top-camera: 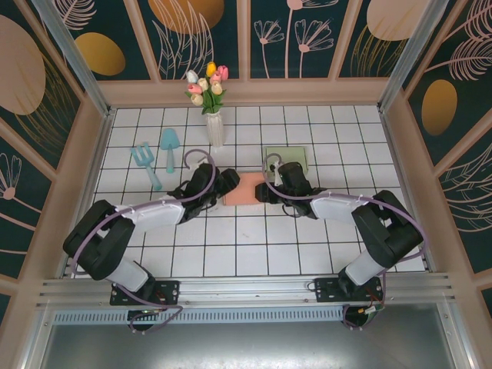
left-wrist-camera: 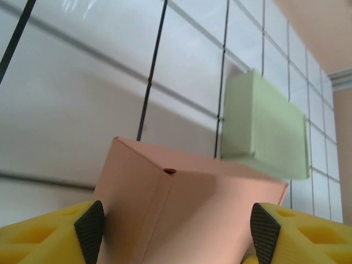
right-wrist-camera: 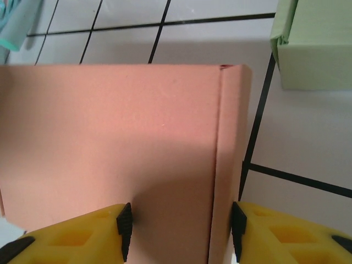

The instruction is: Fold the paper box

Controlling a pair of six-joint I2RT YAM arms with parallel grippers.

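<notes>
Status: box folded and closed, still being handled.

1. Well left of the white ceramic vase of tulips (top-camera: 214, 129) lie a teal plastic toy fork (top-camera: 143, 160) and a teal toy shovel (top-camera: 169, 146). Neither is involved in the task.
2. The left gripper (top-camera: 229, 186) sits in front of the vase, toward the arms. In the left wrist view its black pads (left-wrist-camera: 91, 225) stand on either side of the pink paper box (top-camera: 243, 188), without clamping it.
3. The pink paper box rests on the white tiled table (top-camera: 246, 254), just in front of the vase and slightly right of it. It is folded shut, with two panels meeting at a ridge, and a narrow side strip is folded along one edge.
4. The right gripper (top-camera: 263, 190), in front and right of the vase, straddles that strip end with its jaws partly drawn in. Whether they actually pinch the paper cannot be determined.
5. A pale green paper box (top-camera: 286, 158) stands right of the vase (apparently a finished example).

As judged, the walls are up and the shape is closed.
</notes>
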